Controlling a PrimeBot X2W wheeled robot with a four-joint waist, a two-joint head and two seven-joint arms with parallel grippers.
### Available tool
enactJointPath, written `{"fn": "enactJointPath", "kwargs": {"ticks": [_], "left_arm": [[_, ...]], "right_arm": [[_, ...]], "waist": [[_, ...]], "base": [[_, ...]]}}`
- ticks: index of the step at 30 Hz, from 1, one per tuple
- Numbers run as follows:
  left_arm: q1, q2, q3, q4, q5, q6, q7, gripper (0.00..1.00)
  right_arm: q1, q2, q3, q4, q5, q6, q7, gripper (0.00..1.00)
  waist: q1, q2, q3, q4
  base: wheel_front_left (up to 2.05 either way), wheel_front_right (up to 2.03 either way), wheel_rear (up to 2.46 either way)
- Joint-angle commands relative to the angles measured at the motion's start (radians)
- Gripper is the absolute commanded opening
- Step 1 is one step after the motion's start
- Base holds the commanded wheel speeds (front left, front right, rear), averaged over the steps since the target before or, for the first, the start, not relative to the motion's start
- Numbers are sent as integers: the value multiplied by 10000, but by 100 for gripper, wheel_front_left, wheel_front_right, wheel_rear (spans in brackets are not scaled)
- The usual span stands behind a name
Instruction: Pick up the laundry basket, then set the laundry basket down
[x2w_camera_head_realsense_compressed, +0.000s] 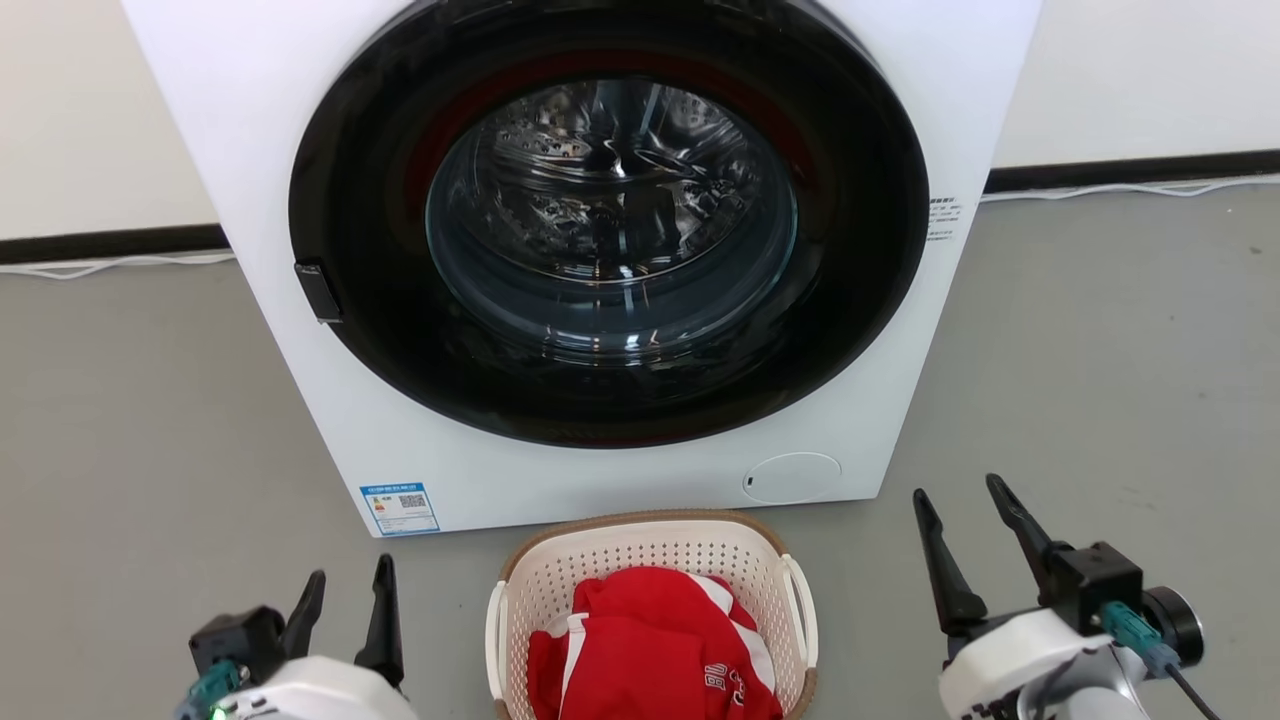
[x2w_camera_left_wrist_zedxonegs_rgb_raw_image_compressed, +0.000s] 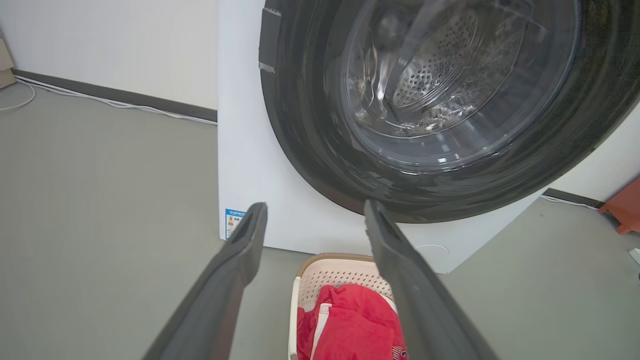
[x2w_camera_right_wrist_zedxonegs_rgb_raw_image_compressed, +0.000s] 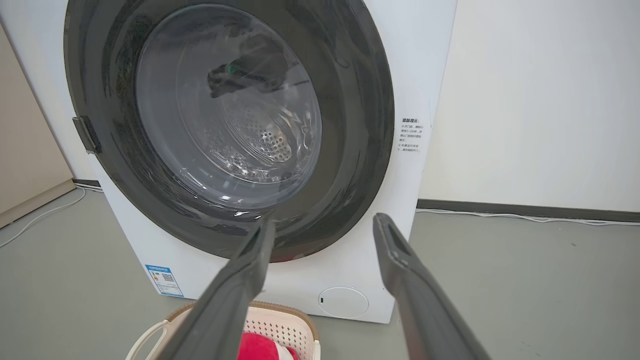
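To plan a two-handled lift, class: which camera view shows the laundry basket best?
The head view: the laundry basket shows nearly whole, both side handles visible. The left wrist view shows its far end and one handle. The right wrist view catches a corner.

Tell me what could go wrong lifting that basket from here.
1. The laundry basket sits close in front of the washing machine; swung forward, its rim may hit the panel.
2. The left pincer and right pincer are open, clear of the white side handles; an uneven grab could tilt it.
3. The red garment is heaped inside and may spill.
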Motion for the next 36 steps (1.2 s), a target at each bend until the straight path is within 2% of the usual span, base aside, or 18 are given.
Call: {"fn": "enactJointPath", "kwargs": {"ticks": [1,9,10,16,20,25,36], "left_arm": [[-63,59,383,-306,197,-72,-106,100],[408,-182,850,-821,570,-109,-107,100],[575,-268,564,-573,485,-77,0,0],[666,-346,633,-240,192,-94,164,0],[649,-348,669,-322,-218,-121,292,0],[644,-351,678,-410,-626,-149,391,0],[589,-356,731,-633,-1739,-225,682,0]], "right_arm": [[-14,-11,124,-381,-47,60,-135,100],[397,29,-22,-651,-103,60,-135,100],[553,50,-221,-355,-73,0,0,0],[626,115,-297,10,234,-10,145,0],[620,119,-346,-52,757,-8,285,0],[635,122,-354,-131,1278,-5,376,0],[627,131,-415,-320,2687,1,653,0]], "waist": [[0,0,-58,-9],[0,0,-200,-31],[0,0,-201,-32],[2,0,-196,-27],[22,0,-200,-22],[3,0,-170,-16],[0,0,-119,1]], "base": [[0,0,0],[0,0,0],[0,0,0],[0,0,0],[0,0,0],[0,0,0],[0,0,0]]}}
